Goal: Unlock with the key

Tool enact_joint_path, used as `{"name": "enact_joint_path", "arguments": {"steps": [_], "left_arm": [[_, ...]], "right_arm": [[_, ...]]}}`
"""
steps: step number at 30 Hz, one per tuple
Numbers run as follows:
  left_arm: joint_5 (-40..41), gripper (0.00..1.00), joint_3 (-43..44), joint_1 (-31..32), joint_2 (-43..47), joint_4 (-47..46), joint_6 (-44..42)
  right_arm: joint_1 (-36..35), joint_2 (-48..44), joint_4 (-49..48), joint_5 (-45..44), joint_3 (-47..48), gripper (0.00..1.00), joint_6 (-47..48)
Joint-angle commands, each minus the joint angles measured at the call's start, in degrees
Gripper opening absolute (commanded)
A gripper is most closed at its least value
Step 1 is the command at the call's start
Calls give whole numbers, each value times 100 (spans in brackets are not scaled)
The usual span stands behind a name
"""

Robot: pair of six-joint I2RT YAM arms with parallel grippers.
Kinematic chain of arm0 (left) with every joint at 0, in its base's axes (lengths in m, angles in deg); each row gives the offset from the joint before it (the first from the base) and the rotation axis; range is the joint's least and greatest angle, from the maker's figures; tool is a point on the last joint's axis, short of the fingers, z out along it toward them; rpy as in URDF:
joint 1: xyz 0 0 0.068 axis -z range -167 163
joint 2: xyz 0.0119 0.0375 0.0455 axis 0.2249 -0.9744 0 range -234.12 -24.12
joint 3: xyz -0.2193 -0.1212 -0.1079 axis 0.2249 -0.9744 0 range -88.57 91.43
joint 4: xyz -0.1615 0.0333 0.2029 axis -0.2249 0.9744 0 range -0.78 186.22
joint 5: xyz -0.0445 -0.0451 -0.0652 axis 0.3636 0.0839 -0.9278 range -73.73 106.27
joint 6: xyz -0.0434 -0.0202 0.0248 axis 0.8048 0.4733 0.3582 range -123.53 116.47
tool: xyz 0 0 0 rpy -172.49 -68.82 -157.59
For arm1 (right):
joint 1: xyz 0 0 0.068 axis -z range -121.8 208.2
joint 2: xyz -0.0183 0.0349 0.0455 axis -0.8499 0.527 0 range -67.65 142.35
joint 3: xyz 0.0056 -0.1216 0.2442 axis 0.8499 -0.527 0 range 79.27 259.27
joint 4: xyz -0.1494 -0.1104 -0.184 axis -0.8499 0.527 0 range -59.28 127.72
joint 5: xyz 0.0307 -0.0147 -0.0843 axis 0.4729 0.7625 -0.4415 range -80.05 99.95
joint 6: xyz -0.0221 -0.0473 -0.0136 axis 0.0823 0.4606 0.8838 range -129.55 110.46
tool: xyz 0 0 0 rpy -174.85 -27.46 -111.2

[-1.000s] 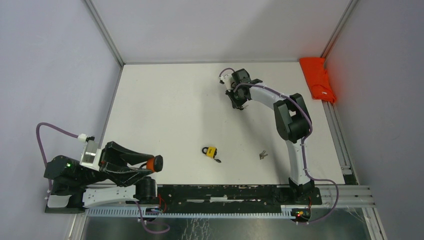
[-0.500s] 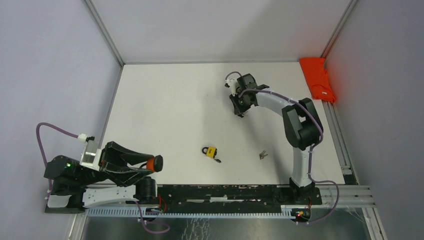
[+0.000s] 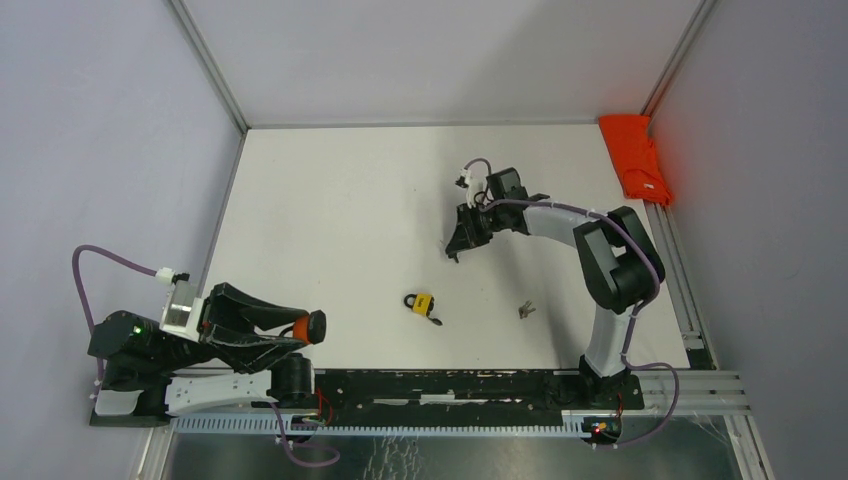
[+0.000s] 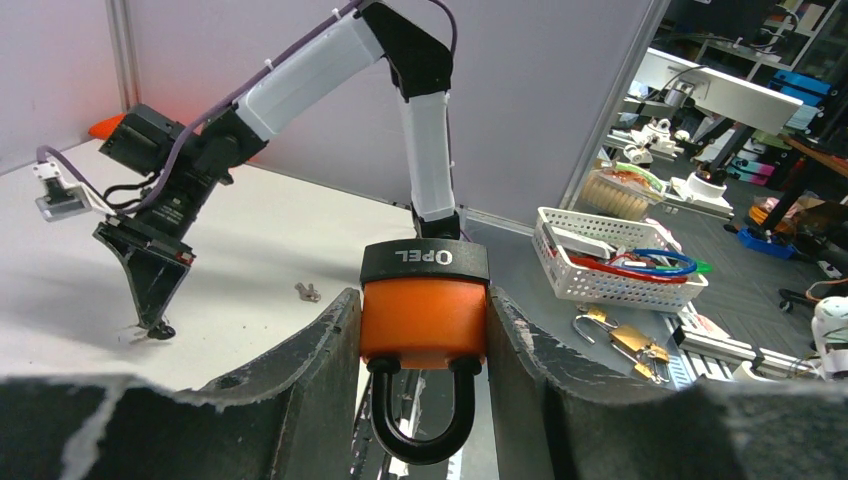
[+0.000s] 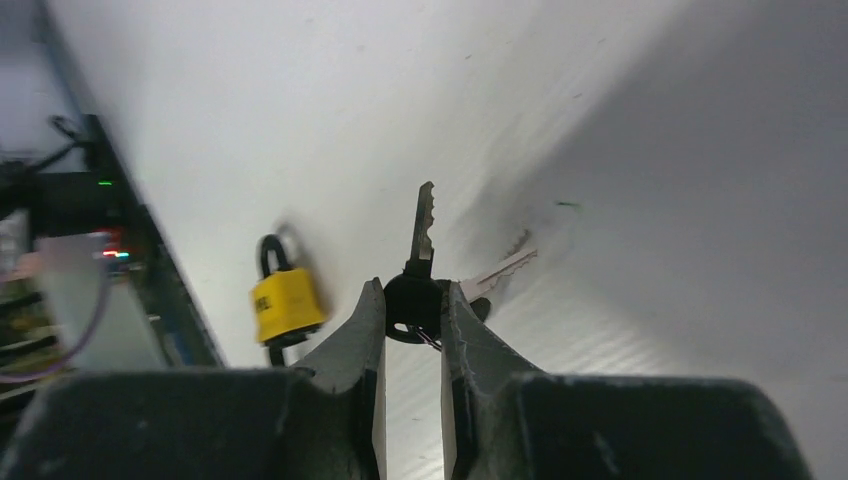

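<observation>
The right gripper [image 5: 413, 300] is pinching the black head of a key [image 5: 424, 225] between its two dark fingers [image 5: 350, 340], the toothed blade pointing out past the tips. A second key [image 5: 503, 268] is dangling just right of it. A blurred yellow padlock [image 5: 285, 300] is lying left on the white table [image 5: 250, 100].

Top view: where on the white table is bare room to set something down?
Free: the far-left table between the left wall and the right claw; also the far strip up to the red cloth. Crowded: around the yellow padlock and loose keys.
</observation>
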Motion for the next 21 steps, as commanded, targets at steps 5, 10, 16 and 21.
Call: {"name": "enact_joint_path", "arguments": {"steps": [5,10,16,21], "left_arm": [[-144,2,25,38,69,-366,-8],[-180,2,17,28,69,-405,8],[-221,2,-35,31,69,-464,41],[-219,2,-39,32,69,-455,69]], "right_arm": [[269,154,-2256,1433,-944,0,-2205],[392,144,-2397,1267,-1078,16,-2612],[548,67,-1616,558,-853,36,-2239],[631,63,-933,-36,-647,43,-1887]]}}
